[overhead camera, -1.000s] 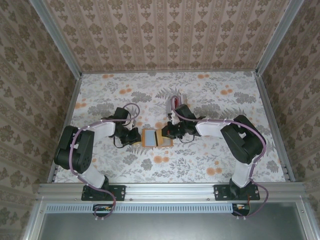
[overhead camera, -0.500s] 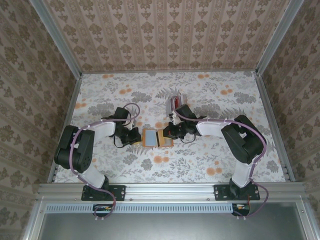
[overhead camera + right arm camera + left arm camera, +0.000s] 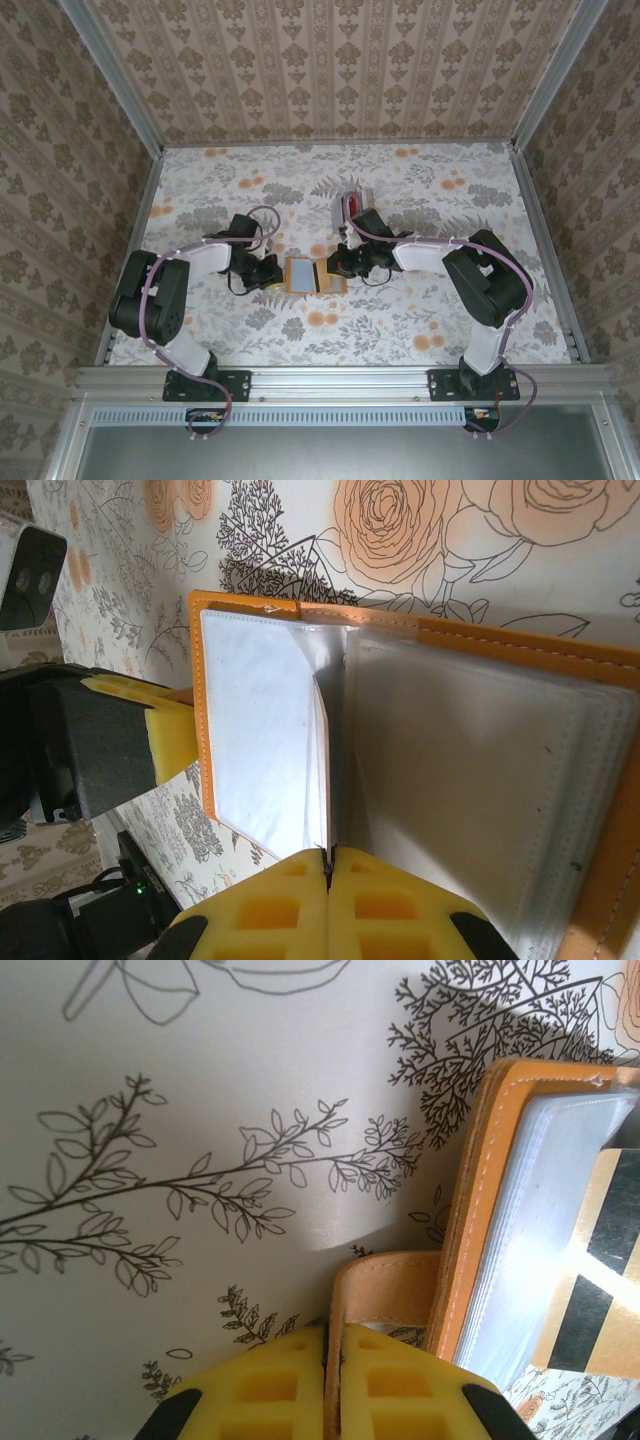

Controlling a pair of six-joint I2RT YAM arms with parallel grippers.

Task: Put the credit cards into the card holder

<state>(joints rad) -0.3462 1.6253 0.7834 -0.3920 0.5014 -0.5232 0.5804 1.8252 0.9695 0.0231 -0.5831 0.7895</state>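
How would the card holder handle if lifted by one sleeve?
Probably floppy: the sleeve is thin clear plastic. The holder looks flat and light, so likely to slide, not tip. Glossy plastic may slip.

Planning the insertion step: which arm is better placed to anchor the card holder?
Left, probably. The left gripper is shut on the closure strap of the card holder, outside the pockets; the right gripper pinches a credit card.
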